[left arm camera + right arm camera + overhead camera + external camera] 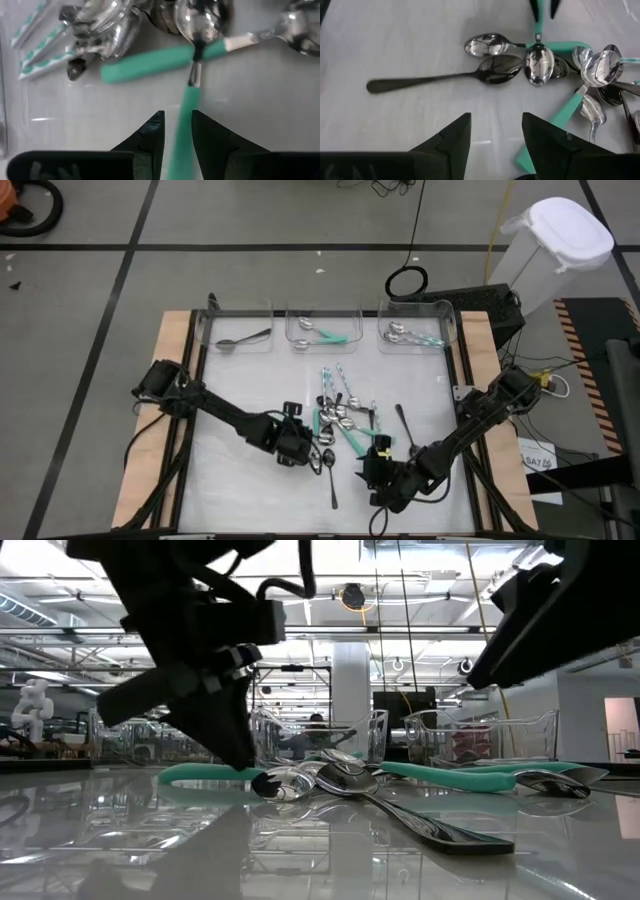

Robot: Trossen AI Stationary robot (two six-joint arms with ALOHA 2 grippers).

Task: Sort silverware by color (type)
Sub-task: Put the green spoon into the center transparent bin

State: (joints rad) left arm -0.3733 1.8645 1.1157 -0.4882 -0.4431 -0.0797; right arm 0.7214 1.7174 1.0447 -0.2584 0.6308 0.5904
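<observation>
1. I see the left pincer (305, 448) low on the worktop (250, 490) at the near-left edge of the spoon pile (340, 418), its jaws narrow but still open around the handle of a teal-handled spoon (187, 107).
2. In the left wrist view this spoon's handle runs straight out between the fingers (150, 135); its long axis points forward, bowl end toward the pile, crossing a second teal handle (150, 65) that lies almost square to it.
3. My right pincer (382, 468) hovers just near the pile's near-right side with its jaws wide and nothing between them.
4. A black spoon (445, 75) lies ahead of the right pincer, apart from the pile; in the high view its long axis runs front to back, handle toward the near edge.
5. The remaining spoons lie heaped mid-worktop, handles fanning in several directions.
6. Three clear bins (325, 330) stand along the far edge: one dark spoon in the left, teal-handled spoons in the middle, pale-handled ones in the right.
7. The worktop is glossy white and mirrors the spoons. Beyond it lies a large hall with bright ceiling lights.
</observation>
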